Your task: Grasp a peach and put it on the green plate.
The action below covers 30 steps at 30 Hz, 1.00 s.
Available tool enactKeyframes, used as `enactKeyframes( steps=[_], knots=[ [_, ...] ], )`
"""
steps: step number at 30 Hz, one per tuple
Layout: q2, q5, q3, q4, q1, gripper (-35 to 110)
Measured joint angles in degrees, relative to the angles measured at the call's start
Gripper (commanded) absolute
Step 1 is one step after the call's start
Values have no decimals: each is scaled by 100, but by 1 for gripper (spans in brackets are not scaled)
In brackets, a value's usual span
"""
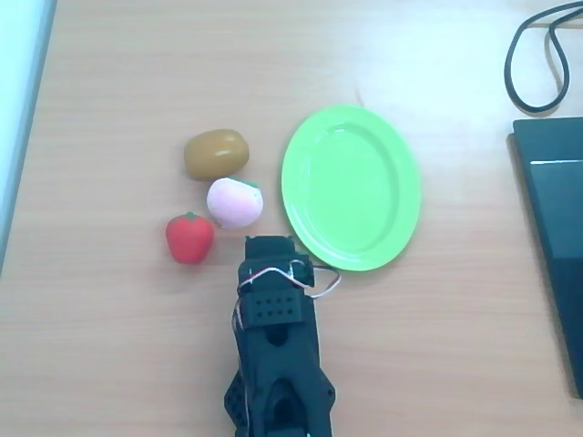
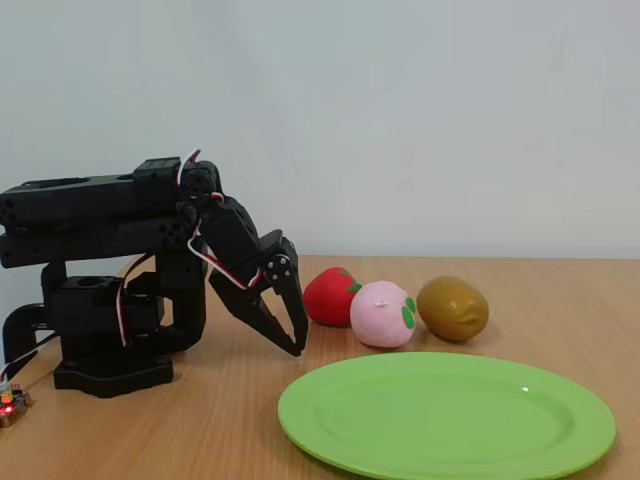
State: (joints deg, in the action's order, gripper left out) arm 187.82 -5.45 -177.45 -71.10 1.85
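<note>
The peach [image 1: 235,201] [image 2: 382,313], pale pink with a green leaf patch, rests on the wooden table between a red strawberry and a brown oval fruit. The lime-green oval plate [image 1: 351,187] [image 2: 445,417] lies bare just right of the peach in the overhead view. My black gripper [image 1: 271,242] [image 2: 296,346] points down at the table, its tips a short way short of the peach and beside the plate's near rim. The fingers meet at the tips with nothing between them.
The red strawberry [image 1: 189,237] [image 2: 331,295] and the brown oval fruit [image 1: 217,154] [image 2: 453,308] flank the peach. A dark device [image 1: 553,228] and a black cable loop [image 1: 542,55] occupy the right edge in the overhead view.
</note>
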Motion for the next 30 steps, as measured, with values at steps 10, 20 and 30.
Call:
enactKeyframes(
  steps=[10, 20, 30],
  knots=[
    [0, 290, 932, 615, 281, -8],
    [-466, 185, 1749, 624, 290, -8],
    [-1784, 325, 2417, 1151, 211, 11]
  ],
)
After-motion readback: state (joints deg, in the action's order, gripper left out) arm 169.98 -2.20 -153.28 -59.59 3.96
